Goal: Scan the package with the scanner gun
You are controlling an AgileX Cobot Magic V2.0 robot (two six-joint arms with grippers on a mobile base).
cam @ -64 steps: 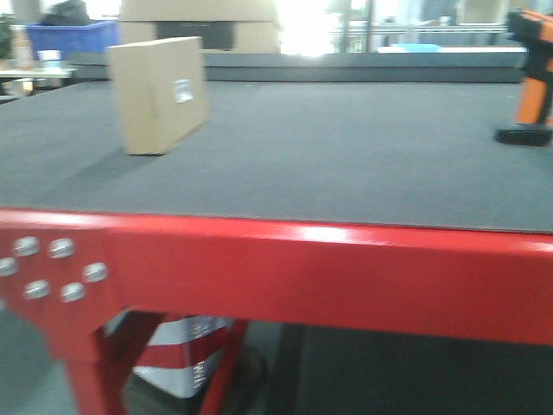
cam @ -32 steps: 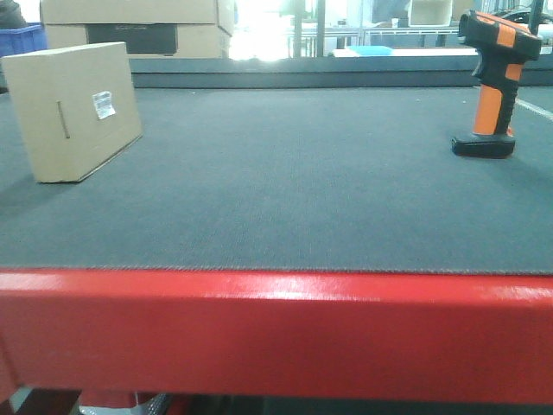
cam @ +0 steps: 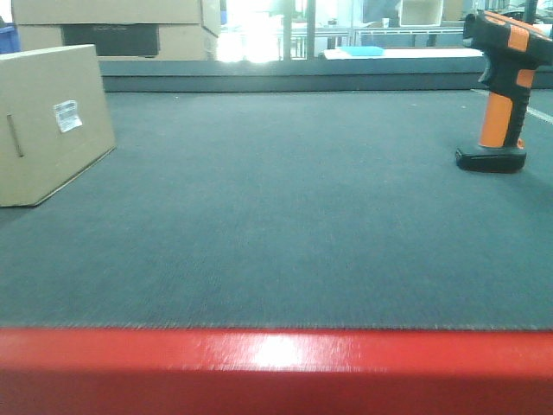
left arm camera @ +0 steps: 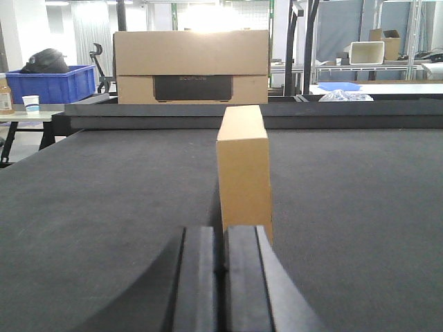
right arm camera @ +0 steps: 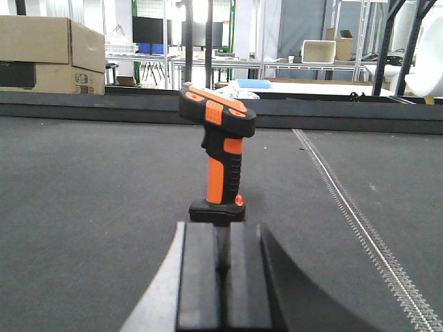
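The package [cam: 52, 147], a tan cardboard box, stands on edge at the table's left, its white barcode label [cam: 66, 115] on the broad face turned toward the middle. The left wrist view shows the package [left arm camera: 242, 173] narrow-edge on, just beyond my left gripper [left arm camera: 221, 232], whose jaws are shut and empty. At the right the scanner gun [cam: 499, 95] stands upright on its black base, orange handle under a black head. In the right wrist view the scanner gun [right arm camera: 220, 152] is straight ahead of my right gripper [right arm camera: 221, 227], shut with nothing in it. Neither gripper shows in the front view.
Larger cardboard boxes with dark printing [cam: 112, 26] are stacked behind the table's far rail [cam: 285, 73]. A blue bin [left arm camera: 52, 83] sits on a side table at far left. The table's red front edge [cam: 276, 372] runs along the bottom. A stitched seam [right arm camera: 353, 214] crosses the mat at right.
The front view has closed in on the table: the red edge has sunk lower in frame and the package has slid toward the left border. Package and scanner gun stand where they were.
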